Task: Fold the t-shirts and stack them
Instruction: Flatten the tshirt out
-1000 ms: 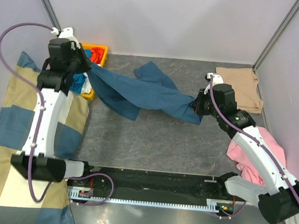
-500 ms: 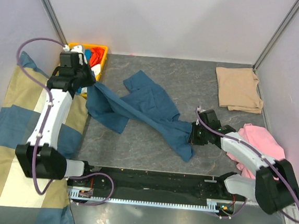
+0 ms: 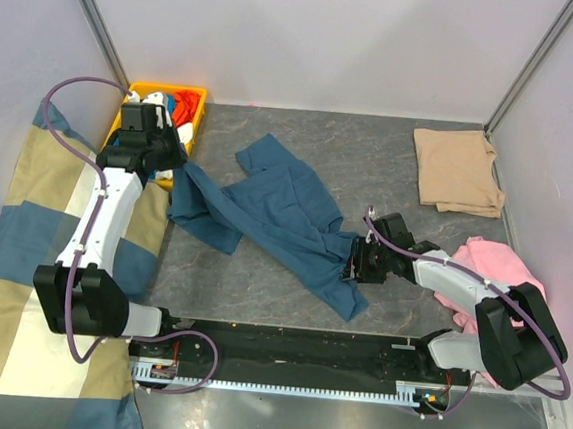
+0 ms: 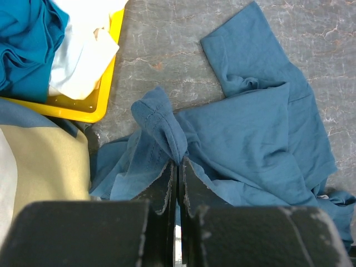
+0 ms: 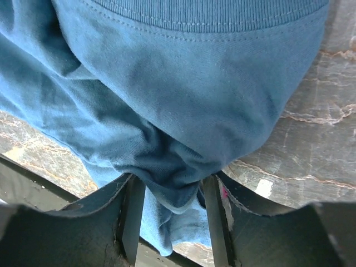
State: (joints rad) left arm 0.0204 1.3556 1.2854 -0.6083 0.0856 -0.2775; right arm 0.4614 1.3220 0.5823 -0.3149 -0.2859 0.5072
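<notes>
A: Whereabouts of the teal t-shirt?

B: Sprawled crumpled on the grey worktop, starting just beside the yellow bin and running diagonally away from it toward the near edge. Not folded; one sleeve flopped out flat on the side away from the bin.

A: State of the left claw?

B: Pressed almost together, pinching a hemmed fold of that shirt. Cloth drawn up into a small peak between the fingers, just beside the bin's near corner.

A: And the right claw?

B: Well apart from the bin, at the shirt's other end. Part-way open, with a thick wad of teal cloth loose between the fingers. Low, close to the marbled worktop.

A: Tan t-shirt?

B: Folded into a flat rectangle, lying across the worktop from the bin, along the same back edge. Touched by neither claw, and apart from the teal one.

A: Anything else by the bin?

B: Inside it, a jumble of clothes: teal, white, orange-red. Against its near side, a checked cushion in blue, cream and tan, under the left arm. Farthest from the bin, past the right claw, a pink garment bunched at the worktop's edge.
</notes>
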